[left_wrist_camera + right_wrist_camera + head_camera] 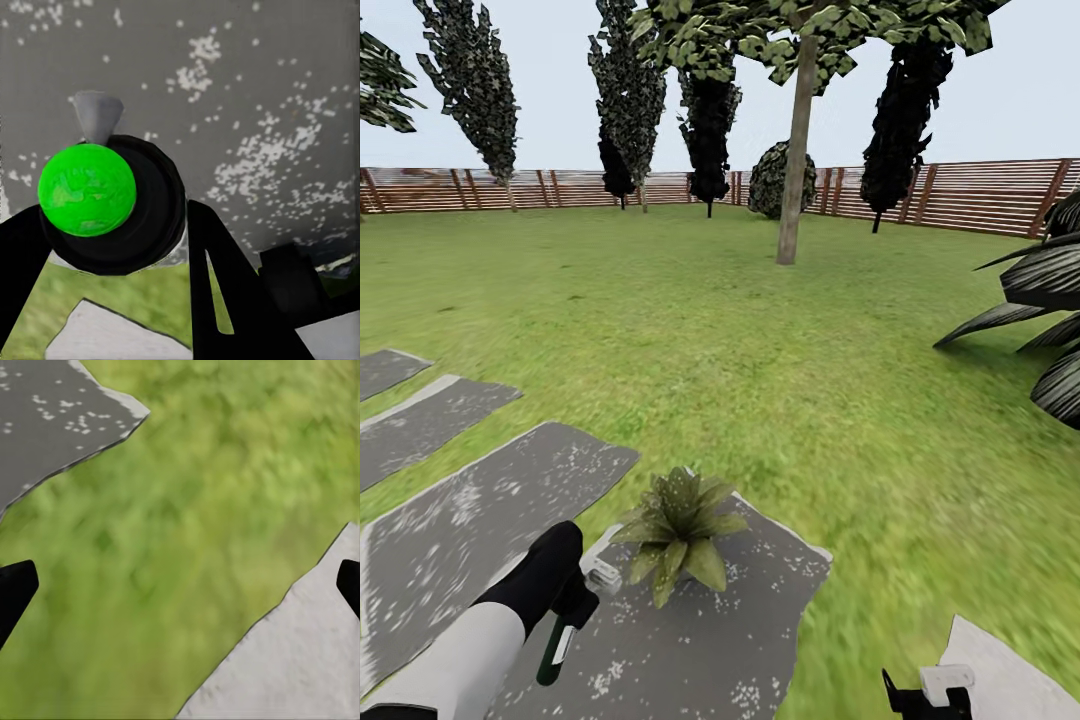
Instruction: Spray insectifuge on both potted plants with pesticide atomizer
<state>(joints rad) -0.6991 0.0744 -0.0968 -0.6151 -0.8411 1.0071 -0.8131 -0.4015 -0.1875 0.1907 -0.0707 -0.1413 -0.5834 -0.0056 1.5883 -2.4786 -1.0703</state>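
Observation:
My left gripper is shut on the pesticide atomizer, a slim dark green bottle with its light grey nozzle head close to the plant's leaves. In the left wrist view the atomizer appears end-on as a bright green disc between the black fingers, with the grey nozzle beyond it. A potted plant, a low rosette of pointed green leaves, stands on a grey stepping stone just right of the nozzle. My right gripper is open over grass, its fingertips wide apart.
Several grey stepping stones run off to the left across the lawn. A pale slab lies at the lower right. A large dark plant with striped leaves stands on the right, a tree trunk ahead, and a slat fence behind.

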